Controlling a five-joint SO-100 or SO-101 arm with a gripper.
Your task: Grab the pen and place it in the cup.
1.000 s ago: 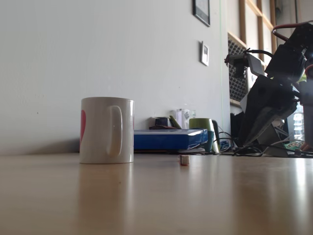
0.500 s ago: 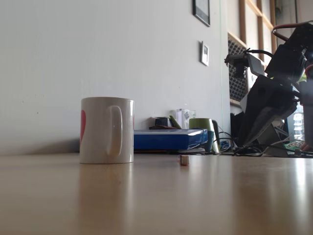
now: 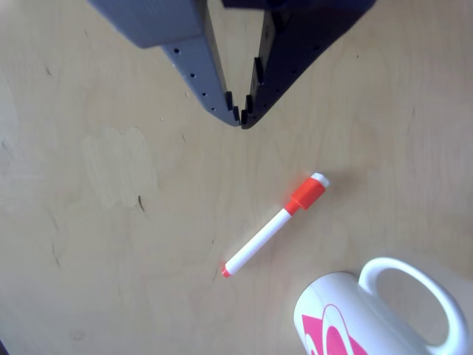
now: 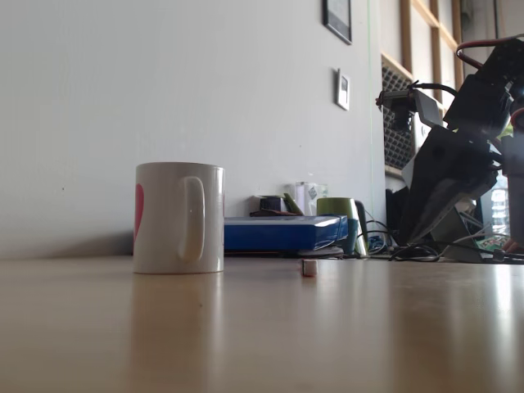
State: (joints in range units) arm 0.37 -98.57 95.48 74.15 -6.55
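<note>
In the other view the pen (image 3: 273, 225) lies flat on the wooden table, slanted, with its orange-red cap up and to the right and its small orange end down and to the left. The cup (image 3: 336, 314), white with a pink design, stands at the bottom right, its handle (image 3: 425, 296) pointing right, just below the pen. My gripper (image 3: 241, 118) hangs above the table higher in that view, jaws closed to a point with nothing between them, apart from the pen. In the fixed view the cup (image 4: 178, 217) stands left of centre, the pen (image 4: 309, 268) shows end-on, and the arm (image 4: 458, 164) is at the right.
A blue box (image 4: 282, 232), a green cup (image 4: 340, 214) and cables (image 4: 409, 250) sit at the table's far edge by the wall in the fixed view. Bare wood surrounds the pen on its left in the other view.
</note>
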